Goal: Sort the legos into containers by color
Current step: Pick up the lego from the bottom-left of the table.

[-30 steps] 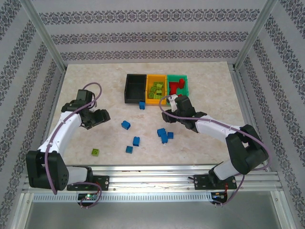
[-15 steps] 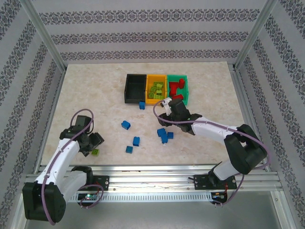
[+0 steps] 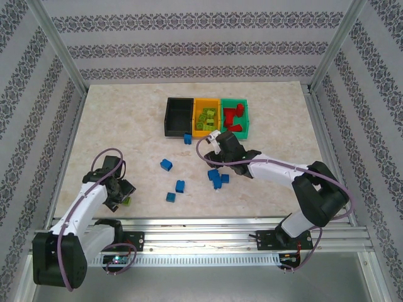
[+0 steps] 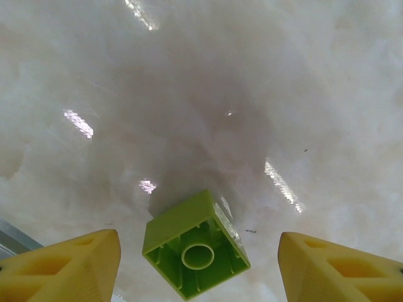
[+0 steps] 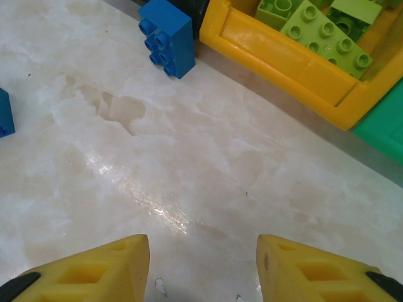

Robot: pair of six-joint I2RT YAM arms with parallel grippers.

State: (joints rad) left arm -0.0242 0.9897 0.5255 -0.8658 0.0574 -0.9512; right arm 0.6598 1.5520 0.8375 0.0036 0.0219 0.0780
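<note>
- since a second ago the left jaws have swung from mid-worktop to the near left edge, down over the lime green lego (image 4: 195,251). the right jaws have slid left, away from the front of the bins.
- how do the left jaws stand now?
- open, one side on each flank of that brick with a gap on both, touching nothing. it lies studs-down, hollow underside up, flat on the worktop (image 4: 208,94) and skewed to the jaws.
- and the right?
- apart as well, only bare worktop between them. ahead of them a blue lego (image 5: 167,36) sits close in front of the black bin, next to the orange-yellow bin (image 5: 283,60), which holds lime legos (image 5: 321,31). a corner of the green bin (image 5: 387,132) is just beside it.
- so which step is this?
- the grasp on the one loose lime brick, i'd say. next it calls for closing on two flat sides; skewed as it is, the brick may twist. then a lift and a long carry to the orange-yellow bin.
- what remains?
- blue ones: a blue cluster (image 3: 217,178) near the right jaws, three more blue bricks (image 3: 166,165) mid-worktop and the one by the black bin. red legos (image 3: 234,115) sit in the green bin, so blue likely goes to the black bin (image 3: 178,131).
</note>
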